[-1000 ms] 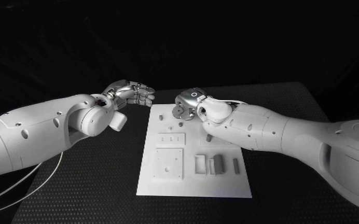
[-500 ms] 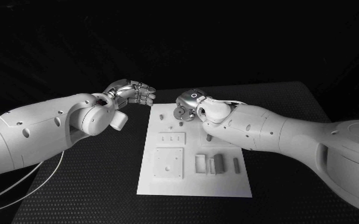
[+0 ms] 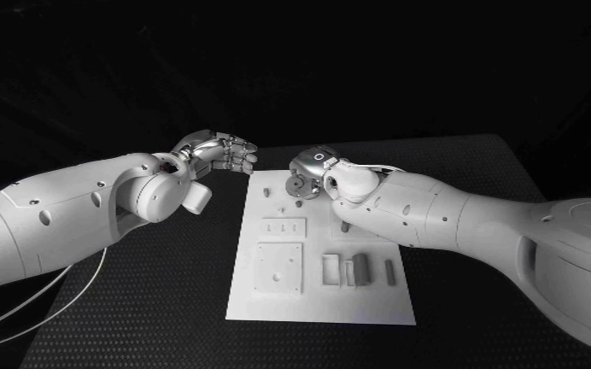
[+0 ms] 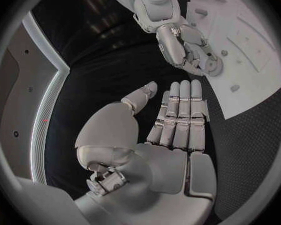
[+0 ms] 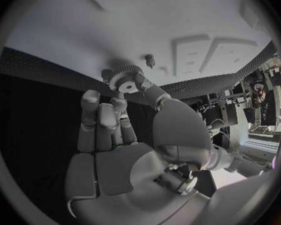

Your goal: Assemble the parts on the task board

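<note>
head view: right hand [image 3: 308, 174] sits at the far end of the board [image 3: 320, 301], fingers pinched on a small toothed gear [image 5: 123, 80]. right wrist view confirms it: thumb and one finger clamp the gear, its teeth visible, just above the board surface and close to a small peg [image 5: 149, 60]. remaining fingers of that hand are curled and apart from the gear.

left hand [image 3: 219, 152] hangs over the dark tabletop [image 3: 148, 301], just off the board's far corner, near the right hand but not touching it. left wrist view shows its fingers [image 4: 181, 115] extended side by side, thumb out to one side, nothing held.

nearer the robot than both hands, the board carries a square plate [image 3: 277, 268] and several upright block parts [image 3: 359, 270]; whether they are seated cannot be told.
</note>
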Available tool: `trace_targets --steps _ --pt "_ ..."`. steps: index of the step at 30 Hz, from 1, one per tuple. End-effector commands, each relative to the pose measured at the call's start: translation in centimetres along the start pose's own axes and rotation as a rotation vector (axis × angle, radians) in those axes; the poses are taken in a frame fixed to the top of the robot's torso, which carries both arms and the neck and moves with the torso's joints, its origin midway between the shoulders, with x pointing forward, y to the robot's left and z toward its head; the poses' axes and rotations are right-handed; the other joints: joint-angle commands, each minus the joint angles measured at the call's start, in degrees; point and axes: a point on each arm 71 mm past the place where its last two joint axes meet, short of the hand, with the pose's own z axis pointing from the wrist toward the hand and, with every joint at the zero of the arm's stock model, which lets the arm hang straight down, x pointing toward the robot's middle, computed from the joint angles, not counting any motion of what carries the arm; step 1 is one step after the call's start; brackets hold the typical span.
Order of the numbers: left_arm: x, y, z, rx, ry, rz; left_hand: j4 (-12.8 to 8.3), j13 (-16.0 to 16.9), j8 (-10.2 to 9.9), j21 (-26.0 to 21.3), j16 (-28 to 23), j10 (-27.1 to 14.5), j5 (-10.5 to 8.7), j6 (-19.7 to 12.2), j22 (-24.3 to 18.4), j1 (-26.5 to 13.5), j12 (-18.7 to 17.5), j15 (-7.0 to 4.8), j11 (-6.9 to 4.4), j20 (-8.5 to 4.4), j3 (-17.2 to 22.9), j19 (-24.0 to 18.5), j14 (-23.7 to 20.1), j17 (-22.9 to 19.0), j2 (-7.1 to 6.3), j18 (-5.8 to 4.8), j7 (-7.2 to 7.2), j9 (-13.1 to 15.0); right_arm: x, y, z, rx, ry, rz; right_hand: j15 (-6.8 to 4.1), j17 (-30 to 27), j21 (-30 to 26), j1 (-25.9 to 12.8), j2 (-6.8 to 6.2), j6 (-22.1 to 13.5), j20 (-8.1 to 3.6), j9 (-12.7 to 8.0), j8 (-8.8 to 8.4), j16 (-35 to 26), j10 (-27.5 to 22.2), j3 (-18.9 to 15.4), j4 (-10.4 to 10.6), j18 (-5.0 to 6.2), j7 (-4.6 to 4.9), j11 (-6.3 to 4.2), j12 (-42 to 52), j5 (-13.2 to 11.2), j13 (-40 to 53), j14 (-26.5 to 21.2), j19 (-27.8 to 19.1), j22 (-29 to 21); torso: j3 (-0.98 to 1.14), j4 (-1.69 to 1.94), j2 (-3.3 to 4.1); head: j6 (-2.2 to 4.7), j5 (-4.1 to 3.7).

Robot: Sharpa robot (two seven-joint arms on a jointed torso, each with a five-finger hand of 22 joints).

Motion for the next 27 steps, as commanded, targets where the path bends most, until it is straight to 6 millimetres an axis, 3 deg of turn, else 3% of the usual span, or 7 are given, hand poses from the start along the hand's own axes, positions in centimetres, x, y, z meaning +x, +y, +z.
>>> trace_targets --steps 1,21,25,27 --pt "0.31 -0.20 0.05 0.013 0.020 -0.001 0.1 0.1 -0.2 -0.2 -0.4 0.4 -0.26 0.1 0.1 -0.4 -0.3 -0.03 -0.11 0.27 -0.2 0.3 0.4 0.1 0.05 0.51 0.03 -0.1 0.32 0.23 0.00 -0.013 0.022 -0.008 0.22 0.0 -0.2 0.0 -0.68 1.4 -0.28 0.1 -0.33 -0.2 -0.2 0.2 0.1 0.85 2.10 0.26 -0.3 0.1 -0.1 -0.3 0.0 0.8 0.00 0.03 0.02 -0.09 0.02" --pt "0.27 -0.20 0.07 0.013 0.018 -0.001 0.1 0.1 -0.2 -0.3 -0.5 0.5 -0.28 0.1 0.1 -0.4 -0.3 -0.04 -0.11 0.27 -0.2 0.3 0.4 0.2 0.04 0.51 0.00 -0.1 0.64 0.06 -0.03 -0.006 0.051 -0.014 0.38 0.0 -0.3 0.1 -0.95 1.1 -0.20 0.1 -0.58 -0.3 -0.4 0.3 0.0 0.85 2.25 0.41 -0.4 0.1 -0.1 -0.5 -0.1 0.8 -0.02 -0.04 -0.01 -0.64 0.09" --pt "0.26 -0.20 0.06 0.013 0.018 -0.001 0.1 0.1 -0.2 -0.3 -0.5 0.5 -0.28 0.1 0.1 -0.4 -0.4 -0.04 -0.11 0.27 -0.2 0.3 0.4 0.2 0.04 0.51 0.00 -0.1 0.67 0.10 -0.09 -0.009 0.053 -0.014 0.50 0.0 -0.4 0.4 -1.36 0.8 -0.15 0.0 -0.83 -0.4 -0.6 0.3 -0.2 0.85 2.38 0.54 -0.5 0.1 -0.1 -0.7 -0.3 0.8 -0.01 -0.01 -0.03 -0.70 0.08" --pt "0.22 -0.19 0.05 0.013 0.016 -0.001 0.1 0.1 -0.1 -0.3 -0.5 0.5 -0.28 0.1 0.1 -0.4 -0.4 -0.04 -0.11 0.27 -0.2 0.3 0.4 0.2 0.04 0.51 0.00 -0.1 0.72 0.10 -0.14 -0.011 0.057 -0.018 0.57 0.1 -0.4 1.7 -2.24 0.6 -0.20 -0.1 -1.02 -0.4 -0.8 0.6 -0.6 0.85 2.46 0.61 -0.4 0.2 0.0 -0.8 -0.4 0.9 0.01 -0.02 -0.04 -0.73 0.09"
